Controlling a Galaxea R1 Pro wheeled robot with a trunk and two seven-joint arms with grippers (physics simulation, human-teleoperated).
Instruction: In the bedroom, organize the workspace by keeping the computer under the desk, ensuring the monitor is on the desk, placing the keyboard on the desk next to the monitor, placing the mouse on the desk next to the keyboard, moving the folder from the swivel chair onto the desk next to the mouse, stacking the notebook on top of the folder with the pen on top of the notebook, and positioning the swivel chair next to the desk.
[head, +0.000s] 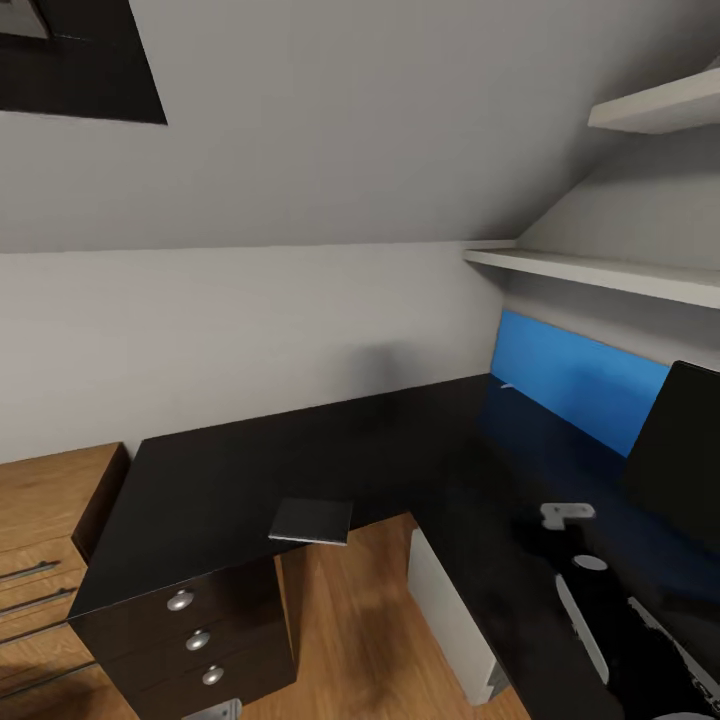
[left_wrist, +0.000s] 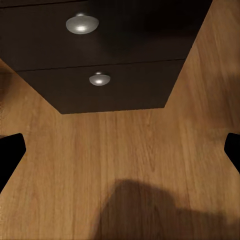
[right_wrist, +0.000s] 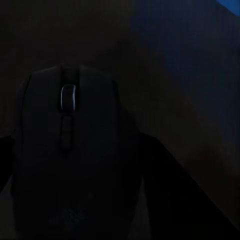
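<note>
The glossy black desk (head: 230, 480) runs in an L with its blue back panel (head: 575, 375) at the right. A small dark notebook (head: 311, 521) lies near the desk's front edge, above the drawers. The black monitor (head: 680, 460) stands at the far right. The pale computer (head: 445, 600) sits on the floor under the desk. A thin white stick, perhaps the pen (head: 507, 386), lies by the blue panel. My right gripper (right_wrist: 90, 150) hangs low over the dark desk top, shut around the black mouse (right_wrist: 70, 130). My left gripper (left_wrist: 120, 152) is open over the wooden floor.
Dark drawers with round silver knobs (head: 195, 640) (left_wrist: 81, 23) sit under the desk's left end. A light oak chest of drawers (head: 40, 540) stands left of them. White shelves (head: 600, 270) hang above the desk's right wing. Wooden floor (head: 350, 620) lies in the desk's inner corner.
</note>
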